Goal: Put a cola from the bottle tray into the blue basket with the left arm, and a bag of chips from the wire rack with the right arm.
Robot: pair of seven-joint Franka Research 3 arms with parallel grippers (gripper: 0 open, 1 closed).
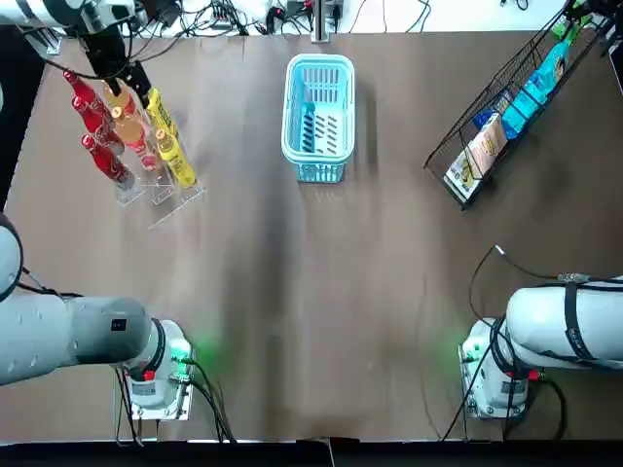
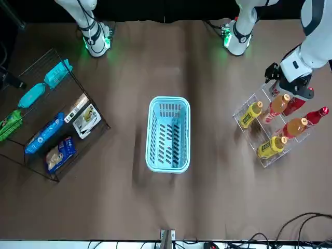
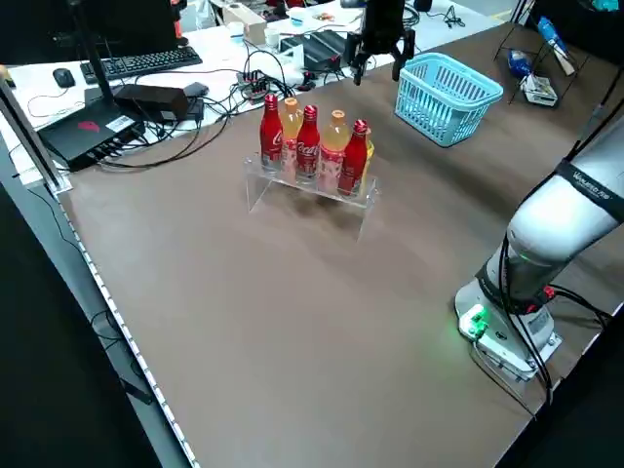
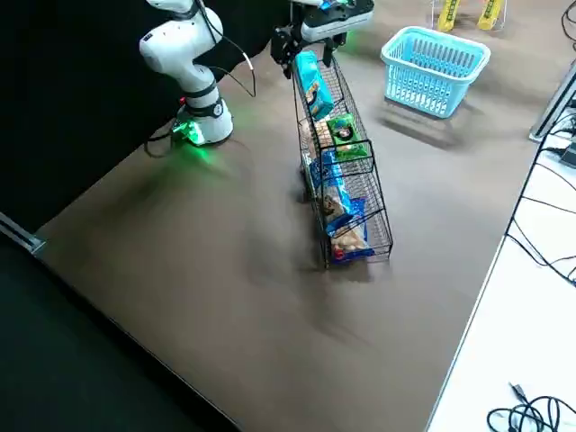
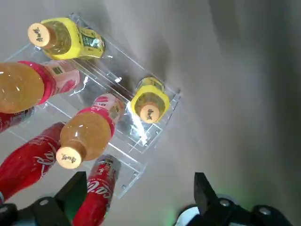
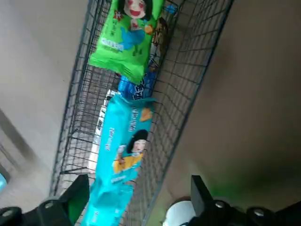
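**A:** Where are we on the wide brown tabletop (image 1: pixel 292 292)?

**B:** At the reach, by our reckoning. Nothing is lifted. The white left arm (image 1: pixel 58 336) stretches to the far left and the white right arm (image 1: pixel 560 326) to the far right, each over its own supply.

**A:** And the goods?

**B:** The black wire rack (image 1: pixel 450 146) stands at the far right with its bags inside. The light blue plastic basket (image 1: pixel 289 117) sits at the far centre, and we see nothing in it. The clear acrylic bottle tray (image 1: pixel 173 206) is at the far left, every bottle in its slot.

**A:** Which pieces do we go for?

**B:** For the right arm, the long light blue snack bag (image 6: pixel 123 150) lies closest under the fingers, with the green snack bag (image 6: pixel 127 37) beside it. For the left arm, a red cola bottle (image 5: pixel 99 186) stands just beside one finger.

**A:** The tools?

**B:** The left gripper (image 5: pixel 138 179) hangs above the tray, pointing down, its jaws spread wide and holding nothing. The right gripper (image 6: pixel 138 181) hangs above the rack's far end, equally wide apart and empty.

**A:** Next?

**B:** We judge that each must descend. The left should centre on a red neck, clear of the orange bottle (image 5: pixel 87 136) and the yellow bottle (image 5: pixel 149 101), then close. The right should drop between the wires and pinch the bag.
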